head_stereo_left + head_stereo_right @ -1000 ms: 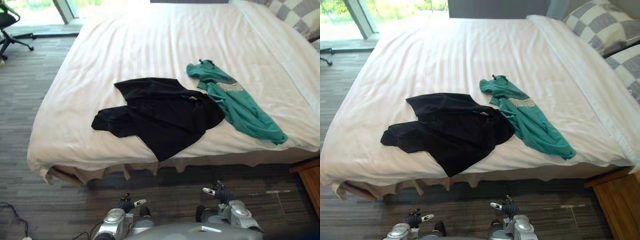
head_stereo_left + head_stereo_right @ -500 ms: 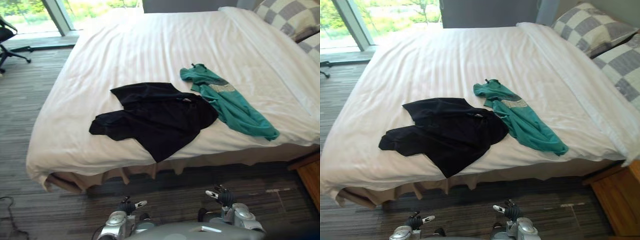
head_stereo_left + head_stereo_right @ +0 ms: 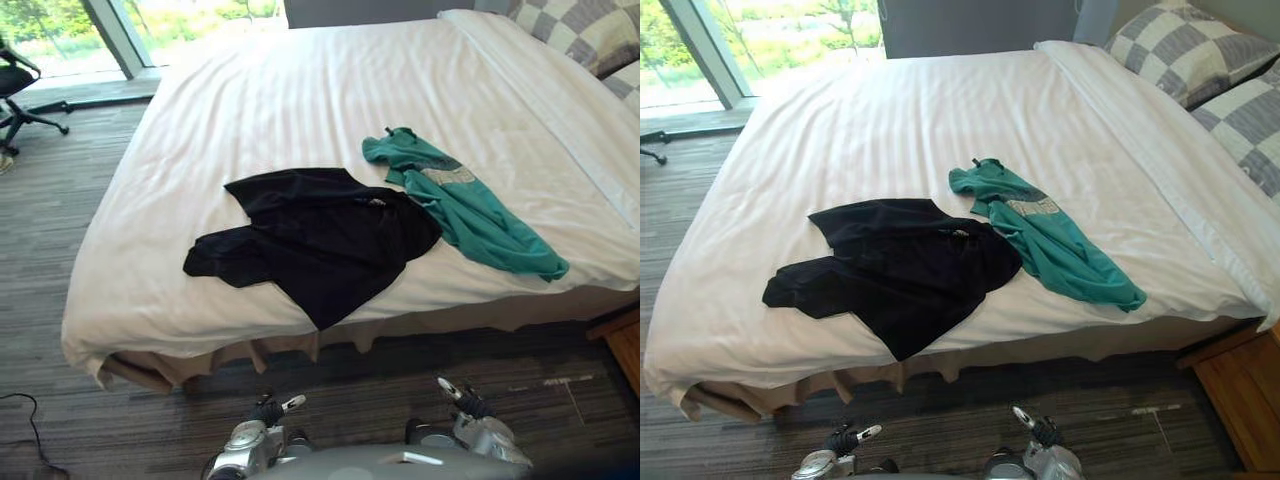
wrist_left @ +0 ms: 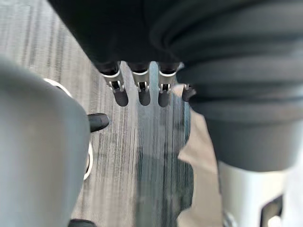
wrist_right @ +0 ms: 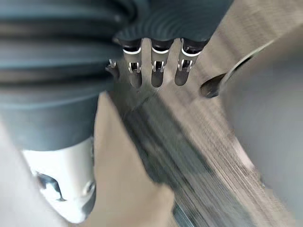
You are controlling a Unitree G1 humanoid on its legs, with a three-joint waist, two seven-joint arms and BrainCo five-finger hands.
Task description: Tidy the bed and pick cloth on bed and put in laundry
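Observation:
A black garment (image 3: 320, 235) lies spread near the foot edge of the white bed (image 3: 300, 90), one corner hanging over the edge. Beside it on the right, touching it, lies a crumpled teal shirt (image 3: 465, 205). My left hand (image 3: 268, 411) hangs low in front of the bed, over the floor. My right hand (image 3: 458, 396) hangs there too, further right. Both are well short of the clothes. In the wrist views the left hand's fingers (image 4: 142, 92) and the right hand's fingers (image 5: 156, 71) point straight down at the floor and hold nothing.
Checked pillows (image 3: 1185, 50) lie at the head of the bed on the far right. A wooden nightstand (image 3: 1240, 400) stands at the bed's near right corner. An office chair (image 3: 15, 85) stands far left by the window. Grey carpet (image 3: 60, 250) runs along the bed's left side.
The camera has shifted a little, so the whole picture moved. The clothes lie as before. My right hand has dropped slightly lower and to the right.

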